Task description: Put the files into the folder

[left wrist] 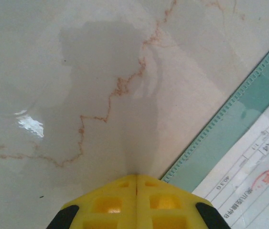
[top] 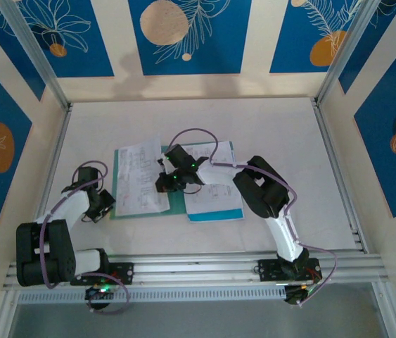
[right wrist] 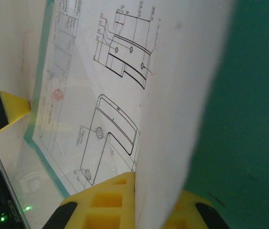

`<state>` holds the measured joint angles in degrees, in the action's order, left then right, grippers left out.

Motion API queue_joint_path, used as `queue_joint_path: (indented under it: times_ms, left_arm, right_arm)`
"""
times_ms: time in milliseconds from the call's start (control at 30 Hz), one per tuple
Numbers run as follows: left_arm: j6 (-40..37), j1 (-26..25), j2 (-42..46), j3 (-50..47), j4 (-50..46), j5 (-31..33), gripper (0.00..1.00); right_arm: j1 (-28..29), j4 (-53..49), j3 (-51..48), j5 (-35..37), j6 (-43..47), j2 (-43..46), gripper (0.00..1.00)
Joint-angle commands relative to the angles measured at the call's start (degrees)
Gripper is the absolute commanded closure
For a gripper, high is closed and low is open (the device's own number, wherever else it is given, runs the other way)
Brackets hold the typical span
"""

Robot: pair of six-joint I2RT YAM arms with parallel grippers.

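The teal-green folder (top: 176, 203) lies flat on the table, with a white printed sheet (top: 140, 179) spread over its left part. My right gripper (top: 171, 177) hovers over the folder's middle, shut on the edge of that sheet (right wrist: 182, 95), which curls up between its yellow fingers (right wrist: 105, 200). The sheet's line drawings (right wrist: 115, 124) face the right wrist camera, with bare folder (right wrist: 253, 95) to the right. The other files (top: 215, 190), white sheets on a bright blue sheet (top: 215, 216), lie right of the folder. My left gripper (top: 99, 204) rests shut and holding nothing on the table (left wrist: 77, 86), just off the folder's edge (left wrist: 239, 109).
The marble-patterned tabletop (top: 282, 141) is framed by aluminium rails (top: 338, 176) and patterned blue walls. The right arm's elbow (top: 261, 186) hangs over the right side of the file stack. The left gripper's yellow finger (right wrist: 15, 107) shows beyond the folder's corner.
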<state>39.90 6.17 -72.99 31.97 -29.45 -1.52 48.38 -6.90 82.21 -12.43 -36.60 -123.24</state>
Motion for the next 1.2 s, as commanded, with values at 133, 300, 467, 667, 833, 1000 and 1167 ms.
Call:
queue_joint_path:
  times_ms: [133,300,467,667,833,1000,1167]
  left_arm:
    - [-1.5,0.2,-2.6,-2.2,3.0,-3.8,1.00]
    - [-1.5,0.2,-2.8,-2.1,3.2,-3.9,1.00]
    - [-1.7,0.2,-3.1,-2.1,3.3,-4.1,1.00]
    - [-1.8,0.2,-3.2,-2.1,3.4,-4.3,1.00]
    - [-1.7,0.2,-3.3,-2.1,3.7,-4.4,1.00]
    - [-1.7,0.2,-3.5,-2.1,3.8,-4.5,1.00]
    - [-1.7,0.3,-3.4,-2.1,3.8,-4.5,1.00]
  right_arm:
    - [1.0,-1.6,2.1,-1.8,-1.1,-2.2,1.00]
    - [1.2,-1.2,1.8,-2.1,-1.4,-2.4,1.00]
    - [1.4,-1.7,2.9,-2.7,-1.3,-3.4,1.00]
    - [1.4,-3.6,5.2,-3.1,-0.6,-4.7,1.00]
    - [1.5,-3.8,4.5,-2.5,-0.9,-4.6,1.00]
    - [1.6,-3.6,3.7,-2.1,-1.5,-4.0,1.00]
    - [2.2,-3.5,2.8,-1.0,-2.3,-2.8,1.00]
